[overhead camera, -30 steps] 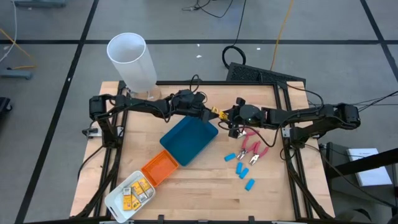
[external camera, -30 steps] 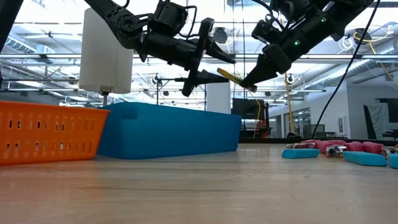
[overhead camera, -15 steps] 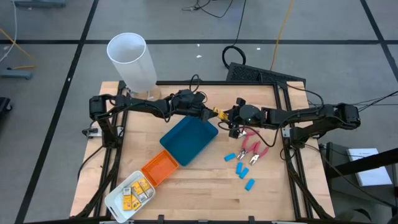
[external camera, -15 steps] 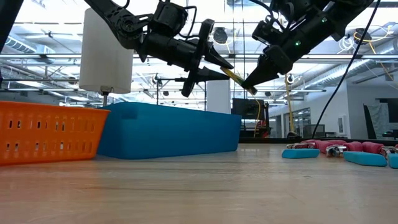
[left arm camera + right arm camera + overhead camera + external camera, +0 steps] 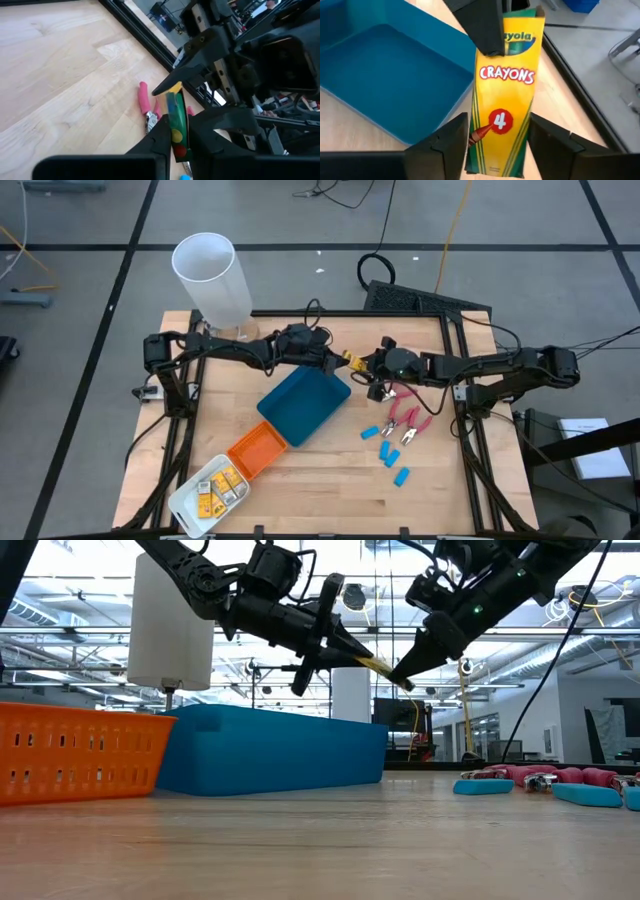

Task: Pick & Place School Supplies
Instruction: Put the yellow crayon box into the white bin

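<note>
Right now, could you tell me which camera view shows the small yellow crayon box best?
The right wrist view: the small yellow crayon box fills it, label readable. The left wrist view shows only its narrow edge between the left end effector's fingers. The low view and the high view show a thin yellow sliver between both arms.

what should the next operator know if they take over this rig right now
Left gripper: shut on one end of the crayon box, in the air past the teal tray.
Right gripper: at the box's other end, fingers either side of it; a handover seems under way.
Done: several yellow boxes lie in the white tray.
Left: the pink-handled tools and light-blue pieces lie on the table by the right arm. The orange tray looks empty from above.
</note>
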Available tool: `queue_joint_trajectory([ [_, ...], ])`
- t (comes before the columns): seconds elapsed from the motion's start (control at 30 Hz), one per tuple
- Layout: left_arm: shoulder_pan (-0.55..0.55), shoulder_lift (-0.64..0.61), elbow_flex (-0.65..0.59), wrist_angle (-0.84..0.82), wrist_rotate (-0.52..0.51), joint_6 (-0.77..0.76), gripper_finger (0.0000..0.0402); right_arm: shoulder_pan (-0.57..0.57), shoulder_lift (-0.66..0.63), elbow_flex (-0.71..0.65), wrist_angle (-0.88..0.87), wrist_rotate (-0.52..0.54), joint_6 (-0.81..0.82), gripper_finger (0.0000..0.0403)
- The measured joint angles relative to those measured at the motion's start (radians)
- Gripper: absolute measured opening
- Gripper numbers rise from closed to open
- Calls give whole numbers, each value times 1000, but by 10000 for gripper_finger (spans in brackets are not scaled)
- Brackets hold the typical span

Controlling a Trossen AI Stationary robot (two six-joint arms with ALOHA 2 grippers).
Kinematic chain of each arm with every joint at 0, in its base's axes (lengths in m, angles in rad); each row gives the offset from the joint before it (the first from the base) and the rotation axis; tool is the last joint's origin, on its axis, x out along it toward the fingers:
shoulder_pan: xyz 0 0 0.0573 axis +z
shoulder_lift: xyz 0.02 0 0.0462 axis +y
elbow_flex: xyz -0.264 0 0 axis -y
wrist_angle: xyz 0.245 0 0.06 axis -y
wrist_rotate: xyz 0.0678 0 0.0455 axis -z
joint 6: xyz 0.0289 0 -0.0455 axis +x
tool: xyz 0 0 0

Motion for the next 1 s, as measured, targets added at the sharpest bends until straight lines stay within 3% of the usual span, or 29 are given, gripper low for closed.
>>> queue_joint_trajectory([
  [0.33,9,-2,0,14,2,22,55,1,-48,0,-60,1,59,287],
  [0.63,25,-63,0,-30,166,80,30,1,-244,0,-290,126,146,295],
  [0.83,-10,-208,1,-272,250,195,46,1,-306,0,-382,127,232,291],
  [1.0,-86,-369,2,-669,289,305,30,1,-303,-1,-401,124,254,291],
])
